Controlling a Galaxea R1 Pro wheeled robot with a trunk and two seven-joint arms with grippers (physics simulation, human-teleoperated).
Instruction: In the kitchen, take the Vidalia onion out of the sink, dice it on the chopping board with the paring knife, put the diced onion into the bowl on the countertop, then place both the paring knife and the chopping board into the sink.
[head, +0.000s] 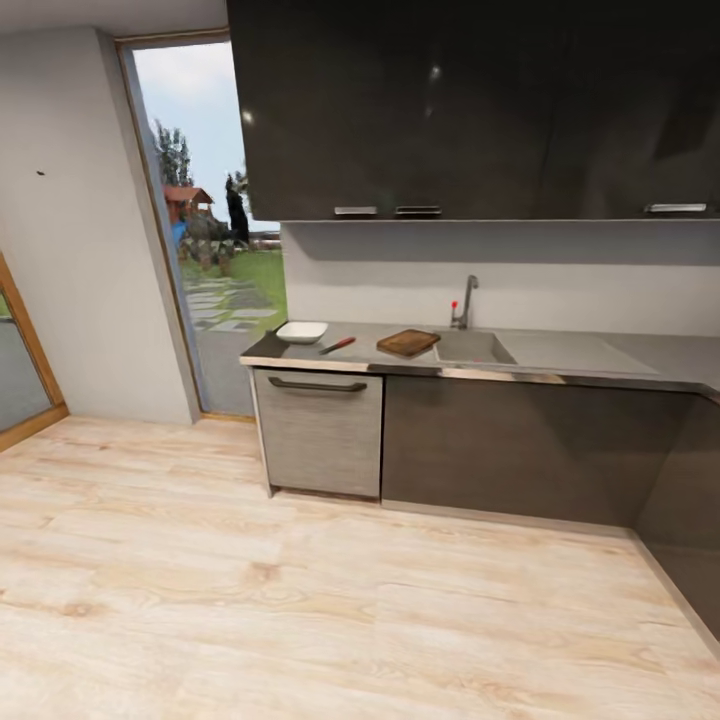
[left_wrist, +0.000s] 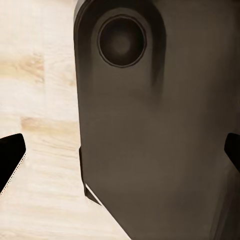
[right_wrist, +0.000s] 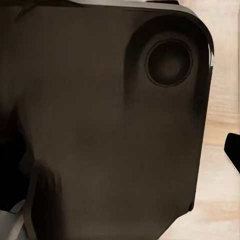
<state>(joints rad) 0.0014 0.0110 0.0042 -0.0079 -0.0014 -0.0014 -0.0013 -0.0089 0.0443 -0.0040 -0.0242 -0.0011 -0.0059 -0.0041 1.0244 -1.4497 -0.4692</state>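
I am standing off from the kitchen run, with pale wood-plank floor (head: 300, 600) between me and the units.

The long grey smooth countertop (head: 640, 352) with its metallic front edge sits over dark cabinets (head: 500, 450). At its left end is a lighter grey drawer front with a dark bar handle (head: 317, 385).

On the countertop, left to right:
- shallow white square bowl with rounded corners (head: 301, 331), at the far left end
- slim paring knife with a red-orange handle and dark blade (head: 337, 346), just right of the bowl and lying at an angle
- rectangular dark brown wooden chopping board (head: 408, 343), between the knife and the basin, touching or just beside the basin's left rim; I cannot tell which
- rectangular grey steel sink (head: 472, 347), with its flat drainboard running off to the right

The chrome angular tap (head: 466, 300) and red-tipped knob (head: 454, 305) stand at the far edge of the sink. I cannot make out the onion inside the basin from this distance.

Dark glossy wall cupboards (head: 470, 110) hang above. A tall glazed door (head: 210, 240) left of the units looks out on a garden.

Left wrist view: left gripper (left_wrist: 122, 150) fingertips sit at opposite edges of the picture, well apart, nothing between them. A dark rounded robot body panel (left_wrist: 150, 140) lies ahead over the floor.

Right wrist view: one fingertip (right_wrist: 233, 150) of the right gripper shows at the edge. I cannot tell whether the right hand is spread or closed.
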